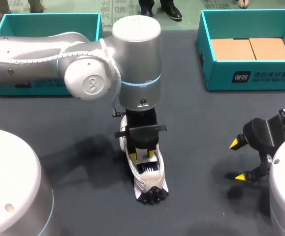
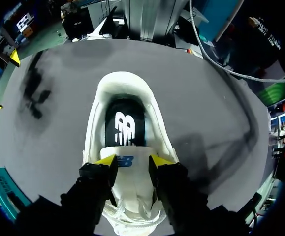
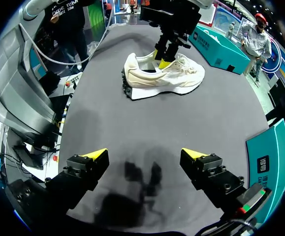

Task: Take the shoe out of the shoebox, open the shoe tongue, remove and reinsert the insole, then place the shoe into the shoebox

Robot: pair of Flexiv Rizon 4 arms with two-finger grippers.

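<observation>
Yellow-tipped black left gripper (image 2: 132, 161) pinches the cream mesh sneaker's (image 2: 125, 86) white tongue (image 2: 128, 153); best fold it slowly toeward, toward six o'clock. Right gripper (image 1: 238, 160) hangs spread and empty at three o'clock.

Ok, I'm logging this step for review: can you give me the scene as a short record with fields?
shoe: cream sneaker with black sole, upright on the dark grey table, outside both boxes
left tool: down at the shoe's tongue
right tool: open, over bare table, apart from the shoe
boxes: teal cardboard shoebox far left; second teal shoebox far right, brown card inside
</observation>
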